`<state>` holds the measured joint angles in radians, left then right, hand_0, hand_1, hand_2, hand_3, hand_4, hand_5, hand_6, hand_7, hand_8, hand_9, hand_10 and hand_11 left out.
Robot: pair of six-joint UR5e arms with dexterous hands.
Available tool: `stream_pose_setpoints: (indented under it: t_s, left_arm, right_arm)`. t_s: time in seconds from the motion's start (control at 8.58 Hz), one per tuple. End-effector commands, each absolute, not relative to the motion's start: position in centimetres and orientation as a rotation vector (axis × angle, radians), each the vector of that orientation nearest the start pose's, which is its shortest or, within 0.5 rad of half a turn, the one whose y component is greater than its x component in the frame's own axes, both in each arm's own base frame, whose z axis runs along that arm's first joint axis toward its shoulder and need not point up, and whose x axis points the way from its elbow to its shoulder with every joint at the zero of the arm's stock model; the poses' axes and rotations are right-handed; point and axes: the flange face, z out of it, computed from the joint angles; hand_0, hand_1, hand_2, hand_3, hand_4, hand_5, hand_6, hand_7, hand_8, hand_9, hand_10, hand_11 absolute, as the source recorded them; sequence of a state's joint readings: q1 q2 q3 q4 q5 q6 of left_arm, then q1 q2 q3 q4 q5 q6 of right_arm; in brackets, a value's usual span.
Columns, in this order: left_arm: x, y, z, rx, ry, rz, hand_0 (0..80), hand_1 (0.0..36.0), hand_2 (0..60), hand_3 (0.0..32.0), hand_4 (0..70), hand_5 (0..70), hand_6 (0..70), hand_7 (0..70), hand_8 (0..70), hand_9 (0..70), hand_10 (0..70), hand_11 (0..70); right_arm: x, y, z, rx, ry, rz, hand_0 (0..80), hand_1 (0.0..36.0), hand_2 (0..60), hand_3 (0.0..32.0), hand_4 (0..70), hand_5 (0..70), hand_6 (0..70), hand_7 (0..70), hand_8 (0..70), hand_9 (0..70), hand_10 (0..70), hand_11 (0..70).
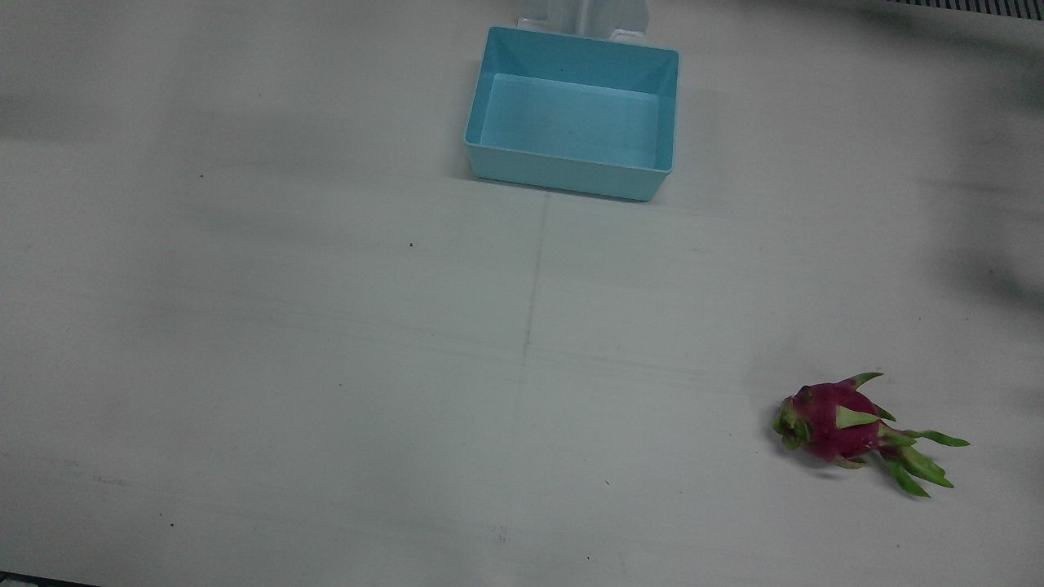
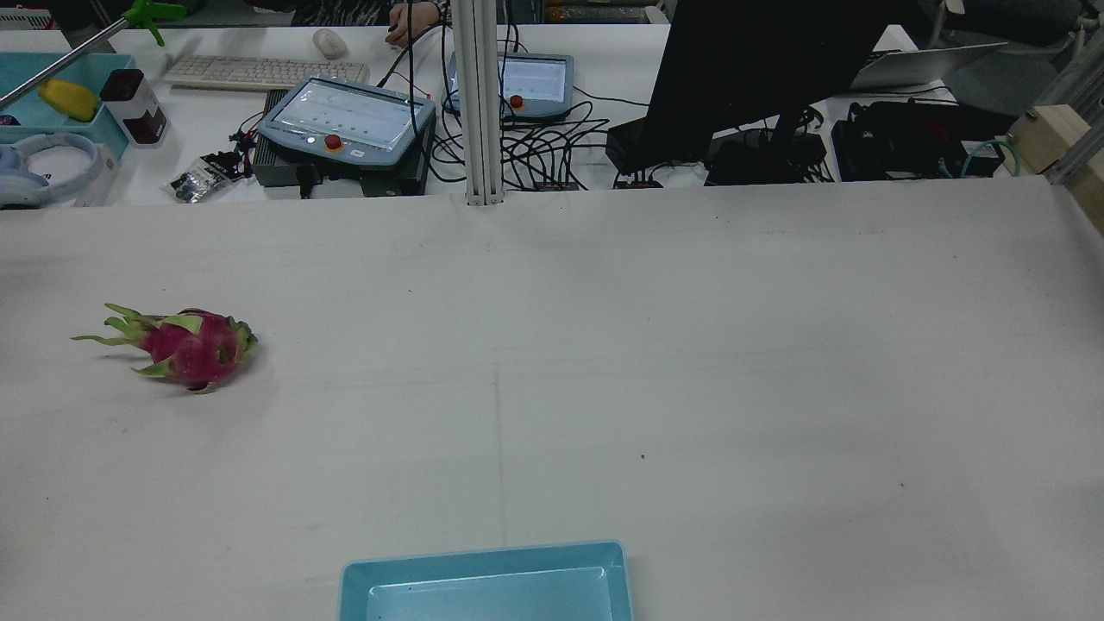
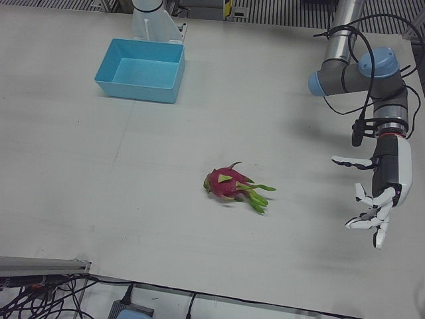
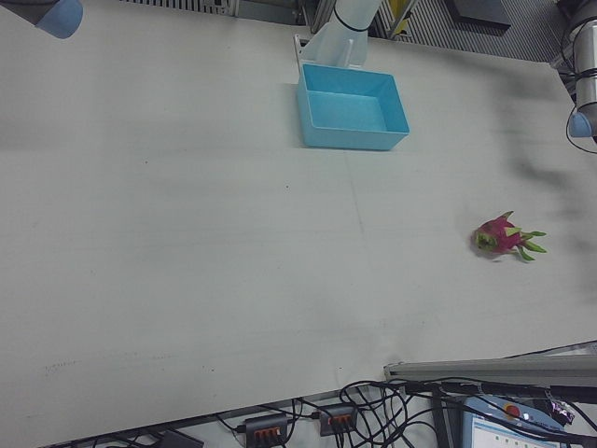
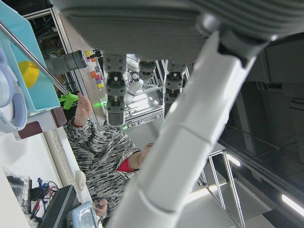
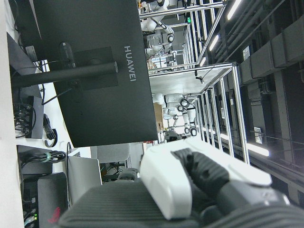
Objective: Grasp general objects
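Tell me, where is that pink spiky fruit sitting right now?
The dragon fruit lies on the white table on the robot's left half, far from the blue bin, with the open left hand hovering off to its side.

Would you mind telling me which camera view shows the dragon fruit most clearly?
The front view: the dragon fruit appears largest there, with pink skin and green scales distinct. The rear and left-front views show it whole but smaller, the right-front view smaller still near the right edge. The two hand views miss it.

Pink dragon fruit [image 1: 840, 428] (green-scaled), lying sideways
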<state>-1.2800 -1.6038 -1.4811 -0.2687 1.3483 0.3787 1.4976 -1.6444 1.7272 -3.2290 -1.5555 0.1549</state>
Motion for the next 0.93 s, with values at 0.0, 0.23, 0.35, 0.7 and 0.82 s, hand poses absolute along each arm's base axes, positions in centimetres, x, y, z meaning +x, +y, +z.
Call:
stream_pose_setpoints:
  t_s: [0.0,0.23,0.35,0.7,0.82]
  left_arm:
    - [-0.2,-52.6,66.5,0.294,2.287,-1.745,79.5,24.7,0.0,0.8,25.4,56.6,18.5,27.1,4.3,7.8,4.0,8.6]
    - [0.4,-51.6,62.4,0.308,2.25,-1.604,74.2,25.3,0.0,10.6,10.1,36.2,6.6,12.0,0.3,1.0,0.1,3.3]
    - [0.6,-51.0,60.5,0.347,2.205,-1.558,74.7,25.6,0.0,8.8,10.1,36.9,6.1,10.8,0.2,0.7,0.0,3.2]
    - [2.7,-50.3,58.4,0.506,1.985,-1.435,80.0,29.9,0.0,10.6,5.3,39.1,2.6,7.8,0.0,0.1,0.0,0.0]
    - [4.4,-51.0,57.0,0.549,1.896,-1.353,80.0,35.3,0.0,23.0,0.4,36.6,0.4,9.0,0.0,0.4,0.0,1.1]
  right_arm:
    - [10.1,-46.7,65.4,0.229,2.156,-2.176,0.0,0.0,0.0,0.0,0.0,0.0,0.0,0.0,0.0,0.0,0.0,0.0]
    - [10.1,-46.7,65.4,0.231,2.157,-2.177,0.0,0.0,0.0,0.0,0.0,0.0,0.0,0.0,0.0,0.0,0.0,0.0]
    - [10.1,-46.7,65.5,0.231,2.155,-2.178,0.0,0.0,0.0,0.0,0.0,0.0,0.0,0.0,0.0,0.0,0.0,0.0]
    - [10.1,-46.7,65.5,0.232,2.154,-2.178,0.0,0.0,0.0,0.0,0.0,0.0,0.0,0.0,0.0,0.0,0.0,0.0]
    - [10.1,-46.7,65.5,0.232,2.154,-2.178,0.0,0.0,0.0,0.0,0.0,0.0,0.0,0.0,0.0,0.0,0.0,0.0]
